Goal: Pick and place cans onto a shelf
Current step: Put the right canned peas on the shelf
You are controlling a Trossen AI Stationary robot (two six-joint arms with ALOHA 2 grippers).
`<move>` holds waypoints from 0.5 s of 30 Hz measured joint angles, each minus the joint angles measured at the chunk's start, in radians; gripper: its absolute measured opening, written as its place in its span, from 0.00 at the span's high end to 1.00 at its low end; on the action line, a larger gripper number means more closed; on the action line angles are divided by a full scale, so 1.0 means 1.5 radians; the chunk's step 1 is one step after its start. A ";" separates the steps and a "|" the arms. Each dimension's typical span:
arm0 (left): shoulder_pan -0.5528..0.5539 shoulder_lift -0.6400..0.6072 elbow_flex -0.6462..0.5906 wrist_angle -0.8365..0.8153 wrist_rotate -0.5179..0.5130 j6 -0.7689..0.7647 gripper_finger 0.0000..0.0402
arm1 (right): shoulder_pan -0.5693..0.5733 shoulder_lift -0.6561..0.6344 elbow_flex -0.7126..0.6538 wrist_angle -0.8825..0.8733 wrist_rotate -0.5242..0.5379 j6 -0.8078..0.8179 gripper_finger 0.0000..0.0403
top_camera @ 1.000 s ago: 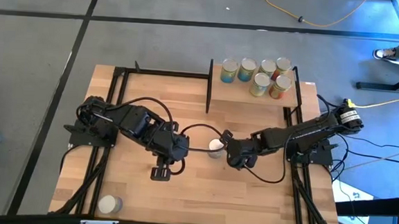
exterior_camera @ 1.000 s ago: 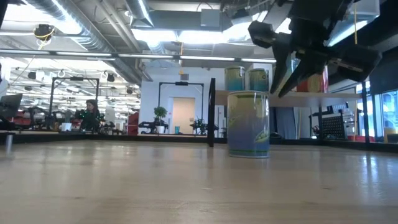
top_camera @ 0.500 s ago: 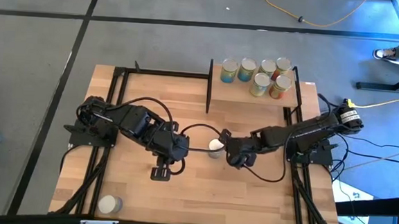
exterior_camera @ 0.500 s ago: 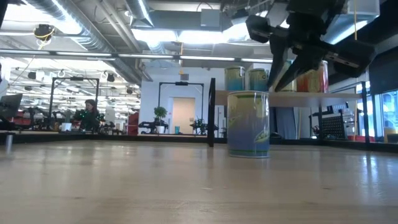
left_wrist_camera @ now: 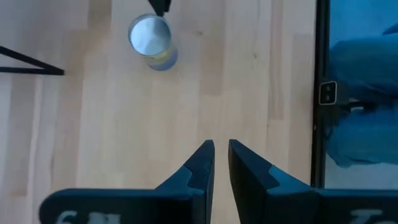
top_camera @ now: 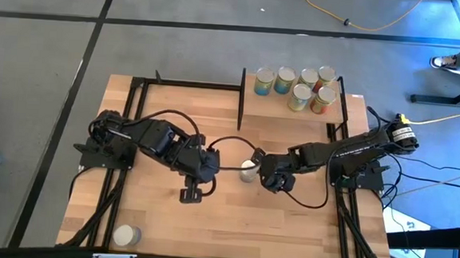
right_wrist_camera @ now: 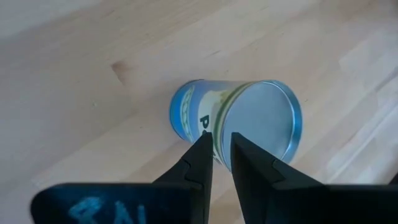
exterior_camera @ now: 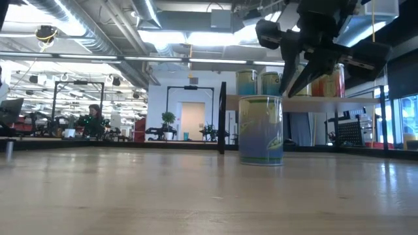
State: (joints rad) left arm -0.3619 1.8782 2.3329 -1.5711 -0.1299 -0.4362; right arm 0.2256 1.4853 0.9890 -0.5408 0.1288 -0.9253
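Note:
A blue-and-green labelled can (top_camera: 248, 172) stands upright on its base at the middle of the wooden table, also seen in the low view (exterior_camera: 261, 130). My right gripper (top_camera: 268, 182) hovers just right of and above the can (right_wrist_camera: 242, 121), shut, tilted steeply down, holding nothing (right_wrist_camera: 221, 140). My left gripper (top_camera: 190, 194) hangs left of the can, raised over bare wood, shut and holding nothing (left_wrist_camera: 221, 146). The shelf (top_camera: 271, 111) at the far edge carries several upright cans (top_camera: 296, 87). Another can (top_camera: 126, 235) stands at the near left corner.
Black frame rails (top_camera: 125, 139) run along both sides of the table, and a black shelf post (top_camera: 241, 98) rises left of the shelf. A dark cable (top_camera: 227, 149) loops between the arms. Bare wood lies at the near middle of the table.
My right gripper has swung a little toward the can, to the left in the low view. The can has stayed where it was.

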 joint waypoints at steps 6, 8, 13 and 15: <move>0.009 0.000 0.000 0.000 -0.032 -0.016 0.90 | -0.001 0.023 0.001 0.009 0.000 -0.002 0.85; 0.012 0.000 0.000 0.000 -0.050 -0.024 0.90 | -0.001 0.034 0.001 0.016 0.005 -0.003 0.85; 0.014 0.000 0.000 0.000 -0.053 -0.023 0.90 | 0.000 0.051 0.003 0.032 0.035 -0.003 0.85; 0.014 0.000 0.000 0.000 -0.052 -0.022 0.90 | 0.000 0.054 0.003 0.033 0.045 -0.002 0.86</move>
State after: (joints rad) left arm -0.3412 1.8786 2.3329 -1.5711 -0.2084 -0.4698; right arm 0.2250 1.5659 0.9939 -0.4914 0.1964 -0.9282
